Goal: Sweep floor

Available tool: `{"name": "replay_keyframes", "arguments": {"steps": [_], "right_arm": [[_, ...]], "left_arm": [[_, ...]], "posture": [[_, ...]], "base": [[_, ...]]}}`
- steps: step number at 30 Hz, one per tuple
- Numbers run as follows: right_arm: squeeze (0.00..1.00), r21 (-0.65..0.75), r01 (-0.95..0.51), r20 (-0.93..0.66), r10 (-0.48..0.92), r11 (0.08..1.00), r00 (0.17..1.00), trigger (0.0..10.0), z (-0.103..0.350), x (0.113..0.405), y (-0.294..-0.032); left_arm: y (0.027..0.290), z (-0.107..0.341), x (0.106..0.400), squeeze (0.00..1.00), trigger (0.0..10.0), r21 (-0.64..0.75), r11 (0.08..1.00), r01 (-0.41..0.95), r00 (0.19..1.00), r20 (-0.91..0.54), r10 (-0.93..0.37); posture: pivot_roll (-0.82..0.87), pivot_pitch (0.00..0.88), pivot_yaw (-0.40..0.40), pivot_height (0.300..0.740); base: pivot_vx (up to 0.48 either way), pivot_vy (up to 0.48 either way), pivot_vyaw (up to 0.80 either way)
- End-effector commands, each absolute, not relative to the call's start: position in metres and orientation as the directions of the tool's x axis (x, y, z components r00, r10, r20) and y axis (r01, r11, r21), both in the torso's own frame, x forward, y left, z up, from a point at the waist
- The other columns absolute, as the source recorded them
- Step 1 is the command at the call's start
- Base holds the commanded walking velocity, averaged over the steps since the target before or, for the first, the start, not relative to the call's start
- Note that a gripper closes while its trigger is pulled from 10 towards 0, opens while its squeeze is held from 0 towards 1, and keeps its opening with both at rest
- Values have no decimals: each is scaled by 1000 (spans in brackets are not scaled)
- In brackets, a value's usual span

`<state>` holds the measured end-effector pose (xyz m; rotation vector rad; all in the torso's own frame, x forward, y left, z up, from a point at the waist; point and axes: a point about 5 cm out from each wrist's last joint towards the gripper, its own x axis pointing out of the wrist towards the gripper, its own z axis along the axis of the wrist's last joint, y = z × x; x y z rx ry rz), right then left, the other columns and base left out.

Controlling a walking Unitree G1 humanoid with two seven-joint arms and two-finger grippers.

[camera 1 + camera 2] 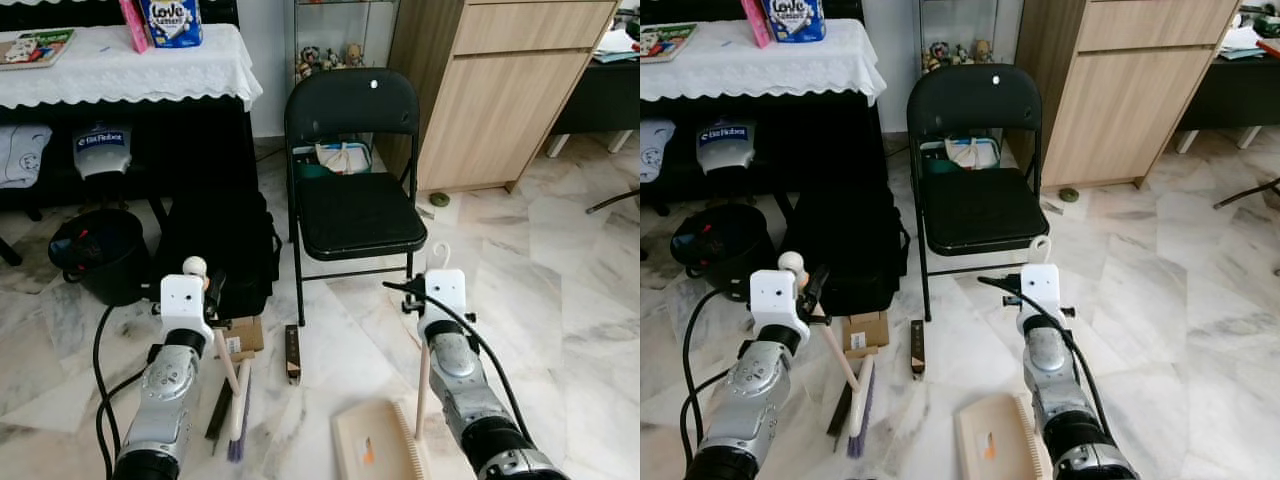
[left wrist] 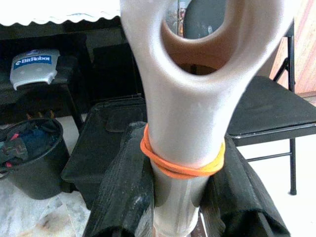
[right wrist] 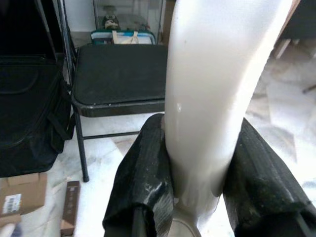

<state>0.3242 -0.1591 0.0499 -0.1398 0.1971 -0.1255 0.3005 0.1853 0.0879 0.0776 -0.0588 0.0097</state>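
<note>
The left claw (image 2: 170, 197) is closed tight on the brush handle (image 2: 190, 98); its bristle head (image 1: 238, 425) rests on the marble floor (image 1: 560, 270). The right claw (image 3: 197, 192) grips the dustpan handle (image 3: 212, 89), with the dustpan (image 1: 375, 445) on the floor before the black chair (image 1: 355, 210).

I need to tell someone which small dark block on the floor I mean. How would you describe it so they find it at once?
Start at the black folding chair in the middle of the room and look down at its front left leg. Just in front of that leg, on the marble floor, lies a narrow dark brown block. Unlike the flat cardboard box beside it, it is slim, dark and stick-shaped.
</note>
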Motion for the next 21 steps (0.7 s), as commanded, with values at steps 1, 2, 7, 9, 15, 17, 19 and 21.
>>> {"name": "replay_keyframes", "arguments": {"steps": [1, 2, 7, 9, 15, 17, 19, 21], "right_arm": [[0, -131, 122, -189, -146, 984, 971, 10000, 49, 324, -160], [0, -127, 120, -185, -143, 985, 972, 10000, 50, 324, -160], [0, -127, 105, -132, -122, 986, 984, 10000, 58, 328, -157], [0, -136, 103, -89, -115, 985, 989, 10000, 64, 331, -157], [0, -198, 81, -55, -93, 977, 994, 10000, 71, 336, -160], [0, -206, 86, -67, -102, 975, 993, 10000, 69, 336, -164], [0, -206, 89, -69, -105, 974, 992, 10000, 68, 335, -165], [0, -200, 84, -60, -98, 976, 993, 10000, 69, 334, -165]], "left_arm": [[186, 93, 301, 0, 10000, 78, 997, -20, 996, 91, 13], [185, 93, 301, 0, 10000, 78, 997, -19, 996, 90, 12], [186, 93, 301, 0, 10000, 74, 997, -18, 996, 88, 12], [186, 93, 301, 0, 10000, 73, 997, -19, 996, 87, 13], [186, 91, 300, 0, 10000, 73, 997, -17, 997, 83, 11], [186, 91, 300, 0, 10000, 71, 997, -16, 997, 82, 10], [186, 90, 300, 0, 10000, 70, 997, -15, 997, 81, 9], [186, 90, 299, 0, 10000, 69, 997, -14, 997, 79, 9]], "posture": [[29, 105, -20, 740], [30, 105, -21, 740], [29, 102, -20, 740], [29, 102, -20, 740], [26, 97, -21, 740], [26, 97, -21, 740], [28, 93, -23, 740], [27, 91, -22, 740]], "base": [[0, 0, 0], [0, 0, 0], [0, 0, 0], [0, 0, 0], [0, 0, 0], [0, 0, 0], [0, 0, 0], [0, 0, 0]]}}
